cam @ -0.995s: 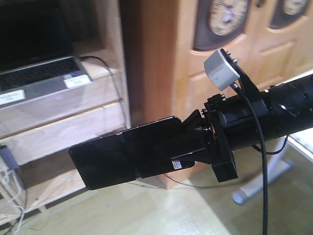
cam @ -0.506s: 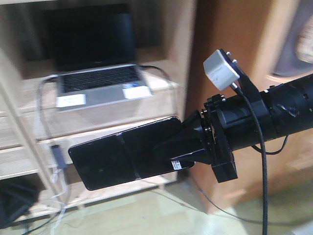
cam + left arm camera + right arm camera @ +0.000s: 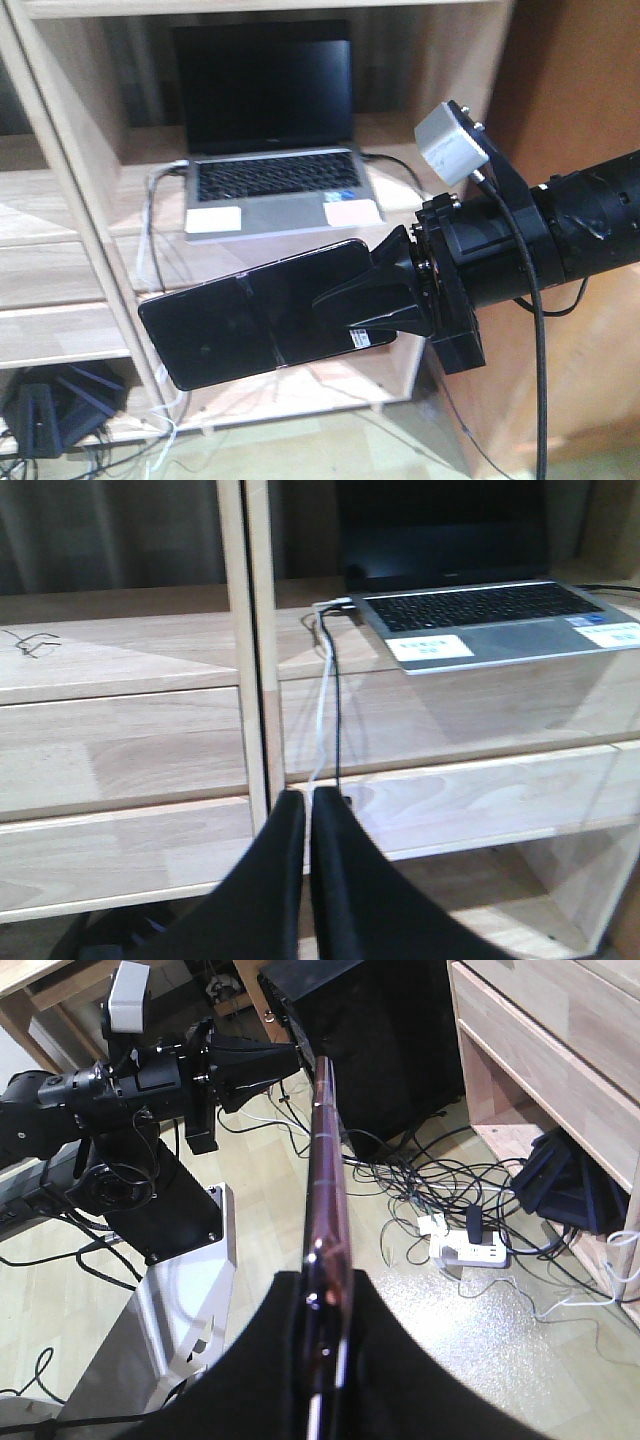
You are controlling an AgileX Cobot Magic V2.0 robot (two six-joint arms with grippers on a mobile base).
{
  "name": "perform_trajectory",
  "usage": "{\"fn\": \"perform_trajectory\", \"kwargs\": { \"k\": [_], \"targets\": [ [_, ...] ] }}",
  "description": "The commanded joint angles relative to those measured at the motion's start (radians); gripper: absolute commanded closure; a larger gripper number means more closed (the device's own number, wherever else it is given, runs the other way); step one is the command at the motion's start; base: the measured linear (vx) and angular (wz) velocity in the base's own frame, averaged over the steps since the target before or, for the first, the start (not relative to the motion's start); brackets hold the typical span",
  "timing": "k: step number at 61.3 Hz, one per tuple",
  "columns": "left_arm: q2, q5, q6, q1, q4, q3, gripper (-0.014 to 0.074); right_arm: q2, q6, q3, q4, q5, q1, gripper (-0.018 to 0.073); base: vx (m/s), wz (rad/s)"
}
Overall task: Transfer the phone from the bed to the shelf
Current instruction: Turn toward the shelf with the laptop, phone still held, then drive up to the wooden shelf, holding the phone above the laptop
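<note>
The phone (image 3: 240, 325), a glossy black slab with a white sticker, hangs in the air in front of the shelf (image 3: 60, 260), with my right gripper (image 3: 335, 300) shut on its right end. In the right wrist view the phone (image 3: 325, 1180) shows edge-on with a pinkish rim, clamped between the jaws of the right gripper (image 3: 328, 1290). My left gripper (image 3: 307, 800) is shut with nothing in it and faces the shelf (image 3: 120, 660). It also shows in the right wrist view as the left gripper (image 3: 295, 1055) beyond the phone's far end. The bed is out of view.
An open grey laptop (image 3: 270, 190) sits on a shelf board, with cables (image 3: 330, 710) hanging over the front edge. A power strip (image 3: 470, 1252) and tangled cords lie on the floor beside a black box (image 3: 380, 1040). A brown wooden cabinet (image 3: 570, 90) stands at the right.
The front view has swung toward the shelf, so the laptop and boards now fill the frame's middle. The phone stays held in my right gripper at the same place in the view.
</note>
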Motion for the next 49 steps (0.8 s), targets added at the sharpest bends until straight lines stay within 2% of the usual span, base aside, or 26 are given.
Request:
{"fn": "perform_trajectory", "kwargs": {
  "k": [1,49],
  "targets": [
    [-0.005,-0.073,-0.004,-0.003,-0.010,0.002,0.0596,-0.034,-0.007,-0.026,0.091,0.081,0.001,0.0564,0.11,0.13],
    [-0.005,-0.073,-0.004,-0.003,-0.010,0.002,0.0596,-0.034,-0.007,-0.026,0.091,0.081,0.001,0.0564,0.13,0.04]
  ]
}}
